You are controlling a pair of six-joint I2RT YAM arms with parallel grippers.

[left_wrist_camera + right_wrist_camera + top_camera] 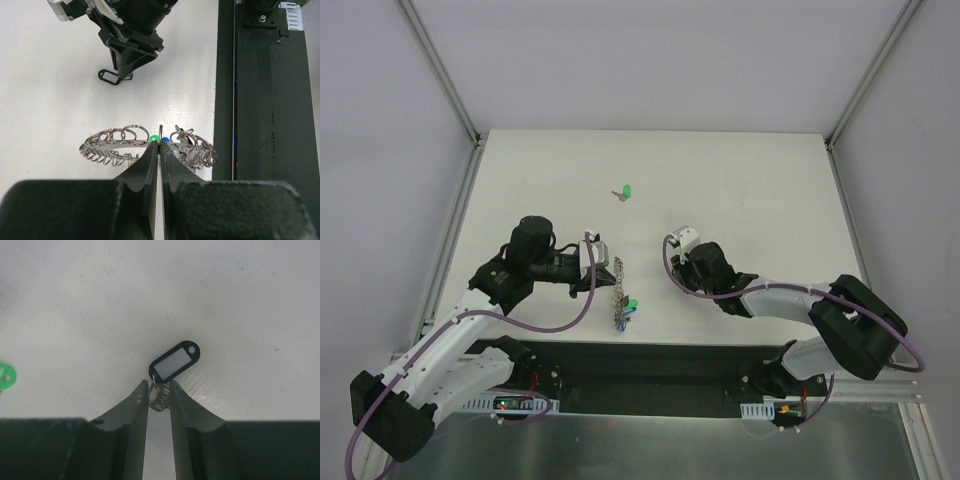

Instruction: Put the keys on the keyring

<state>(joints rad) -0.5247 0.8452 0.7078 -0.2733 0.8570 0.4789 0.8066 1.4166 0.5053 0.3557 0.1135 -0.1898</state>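
Observation:
The keyring [117, 141] is a flat grey ring with wire loops round its rim. My left gripper [160, 146] is shut on its rim and holds it on edge well above the table [618, 285]. A green key head [154, 137] and a blue key head [165, 140] hang on it beside the fingers. My right gripper [159, 388] is part open around a small metal key [161, 400] with a black tag [175, 361], low over the table to the right of the ring [672, 268]. Another green key [625, 191] lies loose farther back.
The black rail [265, 125] along the table's near edge lies close to the right of the keyring in the left wrist view. A green key head [5, 376] shows at the left edge of the right wrist view. White walls with metal posts [445, 80] enclose the table.

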